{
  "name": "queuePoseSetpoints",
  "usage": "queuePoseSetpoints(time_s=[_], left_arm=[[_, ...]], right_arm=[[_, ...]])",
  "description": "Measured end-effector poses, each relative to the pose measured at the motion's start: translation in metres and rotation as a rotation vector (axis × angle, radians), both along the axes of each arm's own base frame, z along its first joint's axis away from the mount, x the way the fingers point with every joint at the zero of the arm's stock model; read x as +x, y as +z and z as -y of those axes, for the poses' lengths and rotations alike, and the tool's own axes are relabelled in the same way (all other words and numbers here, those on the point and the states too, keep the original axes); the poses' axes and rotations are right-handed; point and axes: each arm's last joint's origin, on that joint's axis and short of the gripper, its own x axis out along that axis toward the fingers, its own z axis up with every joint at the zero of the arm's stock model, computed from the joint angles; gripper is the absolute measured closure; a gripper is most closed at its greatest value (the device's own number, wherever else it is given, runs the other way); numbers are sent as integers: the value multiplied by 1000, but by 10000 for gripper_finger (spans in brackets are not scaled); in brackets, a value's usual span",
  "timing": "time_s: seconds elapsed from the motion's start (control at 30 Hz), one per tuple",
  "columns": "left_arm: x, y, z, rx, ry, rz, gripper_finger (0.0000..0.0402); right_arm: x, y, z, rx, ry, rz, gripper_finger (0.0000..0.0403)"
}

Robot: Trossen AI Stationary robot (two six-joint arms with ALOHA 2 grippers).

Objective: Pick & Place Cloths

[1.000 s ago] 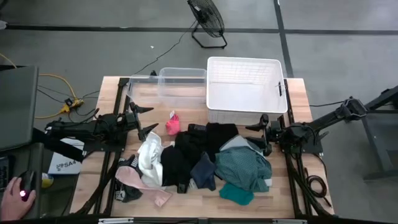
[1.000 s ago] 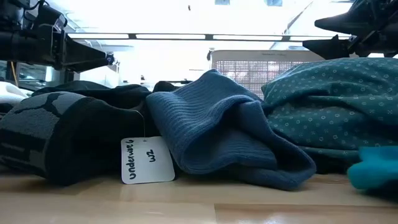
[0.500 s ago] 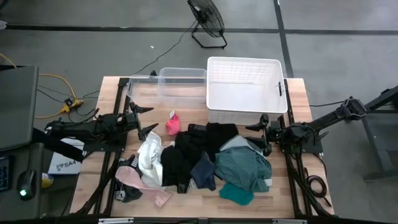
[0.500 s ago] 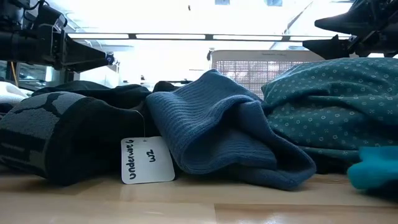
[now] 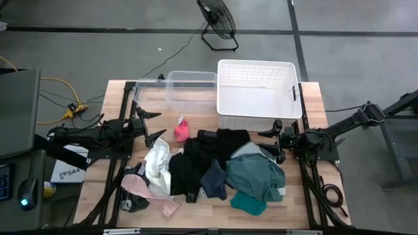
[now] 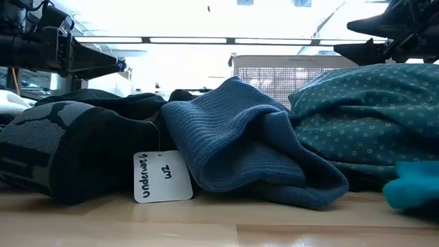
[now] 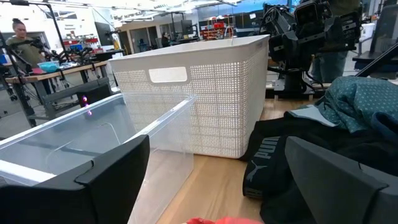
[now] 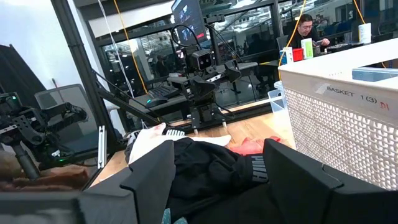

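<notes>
Both end effectors, left [image 5: 153, 124] and right [image 5: 269, 140], gape empty, cloths [image 5: 209, 166] heaped crosswise between them.

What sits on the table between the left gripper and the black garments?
In the high view, a small pink cloth lies between the left gripper and the black garments.

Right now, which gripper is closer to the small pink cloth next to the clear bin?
Left. The left gripper hangs open just beside the pink cloth, on its left. The right gripper hangs open across the pile of cloths, by the teal garment.
</notes>
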Motion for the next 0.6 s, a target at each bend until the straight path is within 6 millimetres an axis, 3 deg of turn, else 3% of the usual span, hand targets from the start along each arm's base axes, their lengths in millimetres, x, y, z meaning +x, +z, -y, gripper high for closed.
queuePoseSetpoints(time_s=[0.6], left_arm=[[0,0,0,0,0,0,34]], right_arm=[[0,0,0,62,7,9,165]])
